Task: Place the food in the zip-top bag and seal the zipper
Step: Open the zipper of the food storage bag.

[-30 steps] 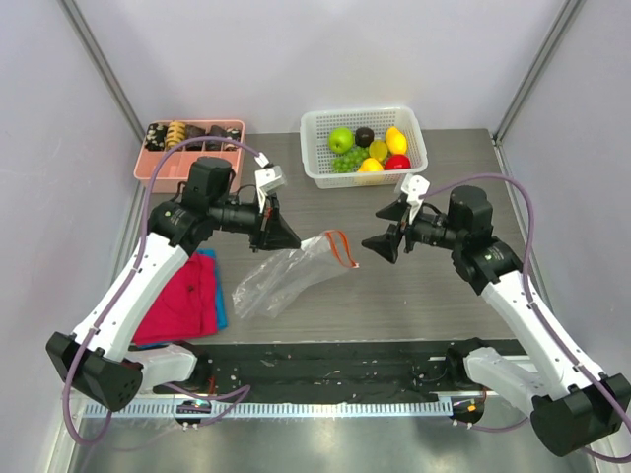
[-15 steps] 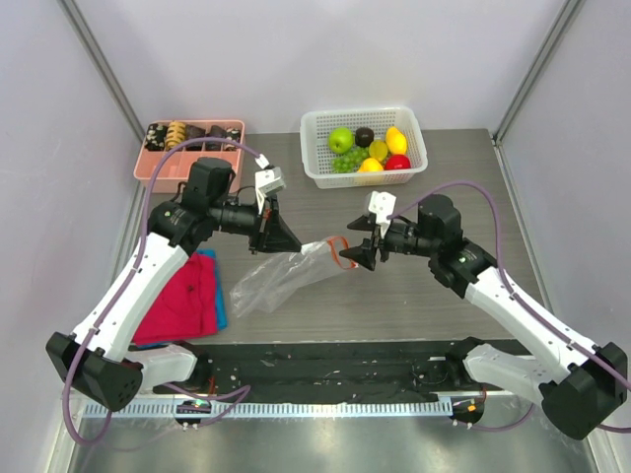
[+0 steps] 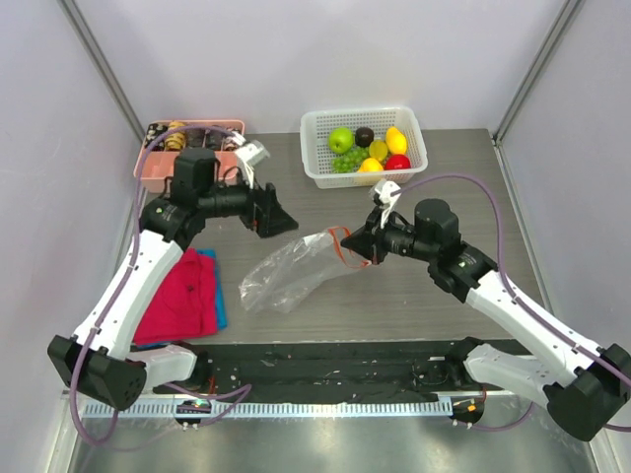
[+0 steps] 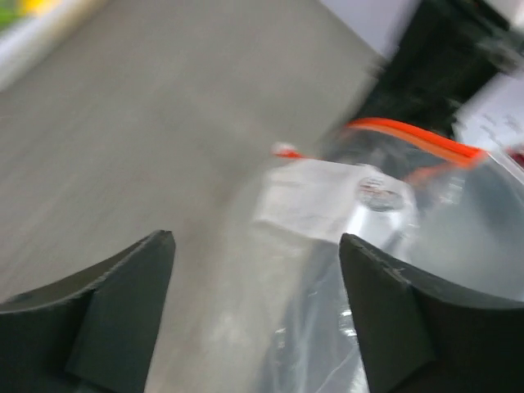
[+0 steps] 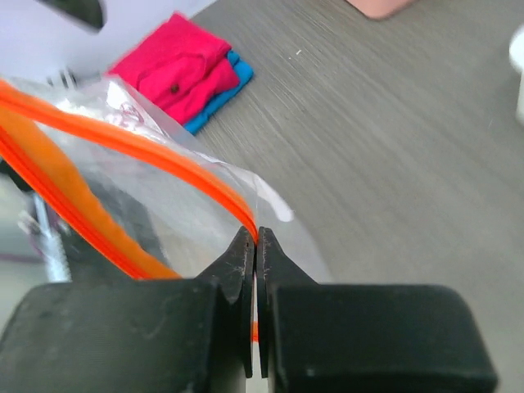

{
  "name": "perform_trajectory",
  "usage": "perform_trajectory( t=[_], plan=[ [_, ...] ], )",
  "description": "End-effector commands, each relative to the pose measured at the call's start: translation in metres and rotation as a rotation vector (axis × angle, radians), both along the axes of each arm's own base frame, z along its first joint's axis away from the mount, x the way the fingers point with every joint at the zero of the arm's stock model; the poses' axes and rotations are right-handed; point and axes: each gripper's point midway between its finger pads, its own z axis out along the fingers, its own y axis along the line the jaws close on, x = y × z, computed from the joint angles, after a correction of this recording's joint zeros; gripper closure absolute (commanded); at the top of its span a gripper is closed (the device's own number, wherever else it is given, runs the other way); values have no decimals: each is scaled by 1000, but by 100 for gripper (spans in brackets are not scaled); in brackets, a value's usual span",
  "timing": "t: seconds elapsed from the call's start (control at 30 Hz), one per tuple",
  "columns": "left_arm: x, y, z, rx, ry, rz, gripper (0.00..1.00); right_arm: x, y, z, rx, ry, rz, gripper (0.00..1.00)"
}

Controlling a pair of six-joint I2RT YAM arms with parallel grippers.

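The clear zip-top bag (image 3: pixel 294 268) lies crumpled at mid-table, its mouth lifted toward the right. My right gripper (image 3: pixel 361 246) is shut on the orange-red zipper (image 5: pixel 176 160) at the bag's mouth, pinching one lip; the mouth gapes open. My left gripper (image 3: pixel 281 219) stands open just up-left of the bag, apart from it; in the left wrist view the bag (image 4: pixel 385 246) and its zipper (image 4: pixel 413 135) lie ahead between the spread fingers (image 4: pixel 115 303). The food (image 3: pixel 369 148), apples, lemons, a plum and grapes, sits in the white basket (image 3: pixel 317 177).
A pink tray (image 3: pixel 146 168) of brown and black snack pieces stands at the back left. A folded red-pink cloth (image 3: pixel 182 296) on a blue one lies at the left, also seen in the right wrist view as a cloth (image 5: pixel 180 70).
My right gripper moved left to the bag's mouth and shut on the zipper. My left gripper let go of the bag, opened, and drew back to the up-left.
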Motion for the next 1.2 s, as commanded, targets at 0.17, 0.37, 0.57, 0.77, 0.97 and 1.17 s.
perform_trajectory(
  t=[0.17, 0.37, 0.57, 0.77, 0.97, 1.17],
  plan=[
    [85, 90, 86, -8, -174, 726, 5, 31, -4, 17, 422, 655, -434, 99],
    [52, 90, 41, 31, -73, 679, 12, 59, 10, 23, 551, 825, -532, 99],
    [42, 71, -2, 86, -6, 587, 24, 84, 33, 6, 579, 924, -529, 99],
    [45, 36, -39, 171, 59, 480, 34, 94, 53, 1, 578, 909, -454, 99],
    [63, 7, -60, 227, 91, 423, 38, 93, 62, 11, 582, 892, -385, 99],
    [66, -13, -64, 221, 88, 374, 40, 89, 64, 11, 574, 883, -371, 99]
  ],
)
